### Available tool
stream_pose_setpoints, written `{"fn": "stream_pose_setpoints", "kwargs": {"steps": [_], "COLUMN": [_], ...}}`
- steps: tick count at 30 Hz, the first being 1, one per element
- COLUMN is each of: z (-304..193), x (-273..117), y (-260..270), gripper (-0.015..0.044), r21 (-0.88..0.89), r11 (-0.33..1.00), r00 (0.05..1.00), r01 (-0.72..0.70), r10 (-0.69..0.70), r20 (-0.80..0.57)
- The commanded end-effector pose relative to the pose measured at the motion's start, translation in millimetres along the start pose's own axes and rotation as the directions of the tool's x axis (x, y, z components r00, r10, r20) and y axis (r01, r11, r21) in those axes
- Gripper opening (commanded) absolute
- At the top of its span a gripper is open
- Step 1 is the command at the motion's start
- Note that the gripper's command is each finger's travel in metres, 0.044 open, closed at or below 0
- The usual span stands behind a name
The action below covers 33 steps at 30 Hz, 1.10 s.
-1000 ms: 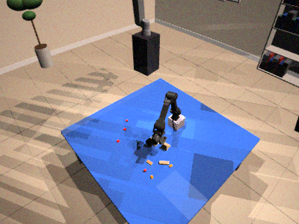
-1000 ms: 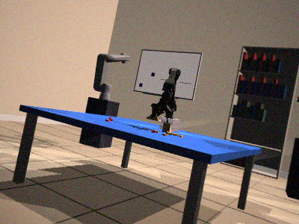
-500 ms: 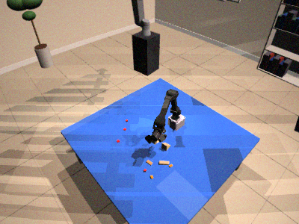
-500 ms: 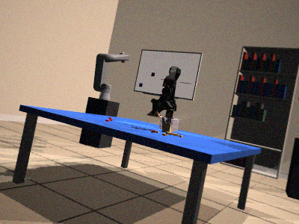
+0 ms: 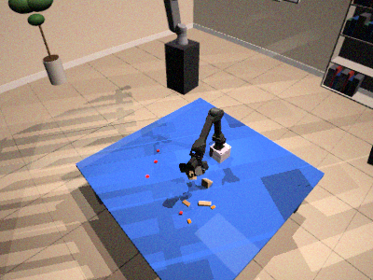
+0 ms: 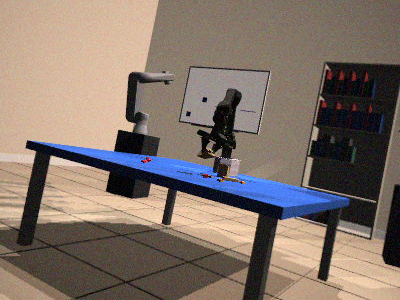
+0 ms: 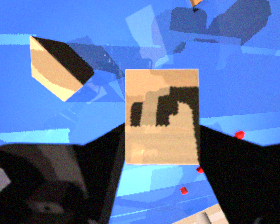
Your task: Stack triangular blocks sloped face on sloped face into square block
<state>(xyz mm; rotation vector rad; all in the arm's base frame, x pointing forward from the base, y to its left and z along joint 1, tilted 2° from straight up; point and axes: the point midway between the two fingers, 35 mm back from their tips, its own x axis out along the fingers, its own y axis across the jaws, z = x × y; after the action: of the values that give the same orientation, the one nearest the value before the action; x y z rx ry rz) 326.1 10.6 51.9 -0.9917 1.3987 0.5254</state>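
My gripper point(image 5: 190, 174) point(image 7: 157, 125) is shut on a tan wooden triangular block point(image 6: 205, 154) point(image 7: 162, 80). It holds this block well above the blue table point(image 5: 261, 154) point(image 6: 300, 200), between both fingers. A rectangular face of it fills the middle of the wrist view; its sloped face cannot be told for certain. The other triangular block point(image 5: 207, 183) point(image 6: 223, 171) point(image 7: 52, 75) rests on the table, to the right of the gripper in the top view and at the upper left in the wrist view. The two blocks are apart.
A long tan piece point(image 5: 204, 203), a shorter one point(image 5: 186, 203), orange bits point(image 5: 213, 207) point(image 5: 189, 221) and a red bit point(image 5: 181, 213) lie in front of the resting block. Red bits point(image 5: 156, 161) point(image 7: 239, 135) lie to the left. The arm stands by a white box point(image 5: 220, 152).
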Motion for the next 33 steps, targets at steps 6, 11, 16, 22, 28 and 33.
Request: {"fn": "stream_pose_setpoints", "kwargs": {"steps": [6, 11, 16, 22, 28, 33], "z": [-2.3, -3.7, -5.2, -7.0, -8.9, -9.4], "x": [-1.1, -1.3, -1.8, -2.9, -4.6, -5.1], "y": [-0.5, -0.4, -0.3, -0.2, 0.1, 0.1], "gripper": [0.0, 0.0, 0.0, 0.0, 0.0, 0.0], "r21": [0.275, 0.42, 0.55, 0.682, 0.782, 0.801], "r11": [0.961, 0.907, 0.832, 0.719, 0.587, 0.554], "r00": [0.995, 0.987, 0.976, 0.959, 0.937, 0.931], "r01": [-0.006, -0.032, -0.071, -0.133, -0.209, -0.229], "r10": [-0.023, -0.038, -0.056, -0.081, -0.109, -0.116], "r20": [0.102, 0.157, 0.21, 0.273, 0.333, 0.346]}}
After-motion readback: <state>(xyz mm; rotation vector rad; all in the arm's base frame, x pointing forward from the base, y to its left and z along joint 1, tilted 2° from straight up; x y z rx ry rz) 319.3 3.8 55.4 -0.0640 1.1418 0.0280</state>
